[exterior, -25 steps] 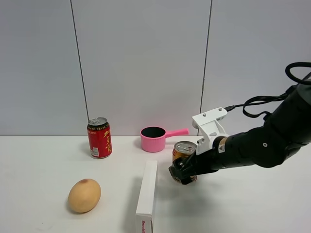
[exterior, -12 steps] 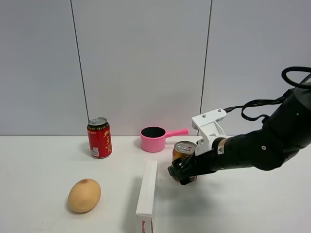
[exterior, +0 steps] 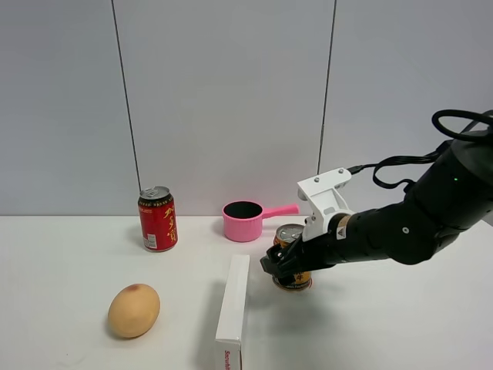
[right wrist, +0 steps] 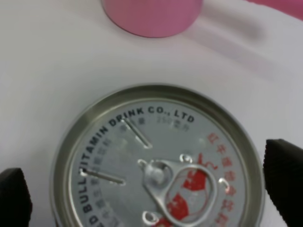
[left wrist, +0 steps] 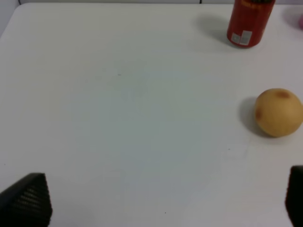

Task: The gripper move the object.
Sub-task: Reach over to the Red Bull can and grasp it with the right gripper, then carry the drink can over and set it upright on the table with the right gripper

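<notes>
The gold-yellow can [exterior: 290, 232] with a silver top stands right of the table's middle, its base at the table surface. My right gripper [exterior: 282, 264], black with a white bracket [exterior: 323, 193] above it, reaches in from the right and its fingers sit on both sides of the can's body. In the right wrist view the can's top [right wrist: 158, 161] fills the picture, with a black fingertip [right wrist: 284, 172] at each side. My left gripper [left wrist: 161, 205] is open over bare table and does not show in the exterior view.
A white box [exterior: 233, 308] stands on edge just left of the gold can. A pink pot [exterior: 245, 220] with a handle is behind it. A taller red can [exterior: 158, 219] stands at the back left. A tan egg-shaped object [exterior: 134, 310] lies front left.
My right arm has shifted a little left. Nothing else has moved.
</notes>
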Controlling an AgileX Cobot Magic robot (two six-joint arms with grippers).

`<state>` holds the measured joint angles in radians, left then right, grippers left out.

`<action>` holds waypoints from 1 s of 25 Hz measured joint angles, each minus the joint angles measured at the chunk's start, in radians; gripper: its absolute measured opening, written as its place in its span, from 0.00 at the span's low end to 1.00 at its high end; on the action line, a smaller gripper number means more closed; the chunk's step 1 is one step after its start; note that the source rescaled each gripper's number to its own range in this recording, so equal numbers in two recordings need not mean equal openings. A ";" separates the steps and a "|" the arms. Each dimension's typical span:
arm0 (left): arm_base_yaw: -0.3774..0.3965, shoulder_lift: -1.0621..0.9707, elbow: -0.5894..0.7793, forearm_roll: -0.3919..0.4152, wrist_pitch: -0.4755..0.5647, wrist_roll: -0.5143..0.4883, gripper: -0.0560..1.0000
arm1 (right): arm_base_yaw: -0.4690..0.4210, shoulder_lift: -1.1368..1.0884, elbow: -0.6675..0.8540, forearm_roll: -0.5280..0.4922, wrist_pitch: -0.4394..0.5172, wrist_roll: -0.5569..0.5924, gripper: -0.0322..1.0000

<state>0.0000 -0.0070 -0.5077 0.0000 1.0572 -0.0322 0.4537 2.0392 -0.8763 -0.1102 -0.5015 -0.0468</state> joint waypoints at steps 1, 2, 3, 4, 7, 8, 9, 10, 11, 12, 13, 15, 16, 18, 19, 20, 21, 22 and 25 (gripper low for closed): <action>0.000 0.000 0.000 0.000 0.000 0.000 1.00 | 0.000 0.000 0.000 -0.001 0.006 0.000 0.99; 0.000 0.000 0.000 0.000 0.000 0.000 1.00 | 0.000 0.000 0.000 -0.002 0.007 0.000 0.94; 0.000 0.000 0.000 0.000 0.000 0.000 1.00 | 0.000 0.000 0.000 -0.002 0.008 0.000 0.82; 0.000 0.000 0.000 0.000 0.000 0.000 1.00 | 0.000 0.000 0.000 -0.002 0.008 0.000 0.66; 0.000 0.000 0.000 0.000 0.000 0.001 1.00 | 0.000 0.000 0.000 -0.004 0.012 0.000 0.08; 0.000 0.000 0.000 0.000 0.000 0.001 1.00 | 0.000 0.000 0.000 -0.004 0.013 0.005 0.04; 0.000 0.000 0.000 0.000 0.000 0.001 1.00 | 0.002 0.000 0.000 -0.005 0.014 0.005 0.04; 0.000 0.000 0.000 0.000 0.000 0.001 1.00 | 0.002 0.000 0.000 -0.007 0.016 0.005 0.04; 0.000 0.000 0.000 0.000 0.000 0.001 1.00 | 0.003 0.000 -0.001 -0.007 0.019 0.006 0.04; 0.000 0.000 0.000 0.000 0.000 0.001 1.00 | 0.004 0.000 -0.002 -0.009 0.023 0.009 0.04; 0.000 0.000 0.000 0.000 0.000 0.001 1.00 | 0.005 0.000 -0.003 -0.009 0.026 0.009 0.04; 0.000 0.000 0.000 0.000 0.000 0.001 1.00 | 0.006 0.000 -0.004 -0.010 0.029 0.011 0.04; 0.000 0.000 0.000 0.000 0.000 0.001 1.00 | 0.006 0.000 -0.004 -0.010 0.029 0.011 0.04; 0.000 0.000 0.000 0.000 0.000 0.000 1.00 | 0.006 0.000 -0.005 -0.010 0.030 0.012 0.04; 0.000 0.000 0.000 0.000 0.000 0.000 1.00 | 0.006 0.000 -0.005 -0.010 0.030 0.012 0.04; 0.000 0.000 0.000 0.000 0.000 0.000 1.00 | 0.006 -0.003 -0.005 -0.010 0.035 0.012 0.04; 0.000 0.000 0.000 0.000 0.000 0.000 1.00 | 0.006 -0.009 -0.005 -0.011 0.040 0.012 0.04; 0.000 0.000 0.000 0.000 0.000 0.000 1.00 | 0.006 -0.017 -0.005 -0.015 0.057 0.012 0.04; 0.000 0.000 0.000 0.000 0.000 0.000 1.00 | 0.006 -0.066 -0.003 -0.019 0.118 0.011 0.03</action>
<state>0.0000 -0.0070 -0.5077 0.0000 1.0572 -0.0323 0.4602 1.9729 -0.8796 -0.1289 -0.3835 -0.0360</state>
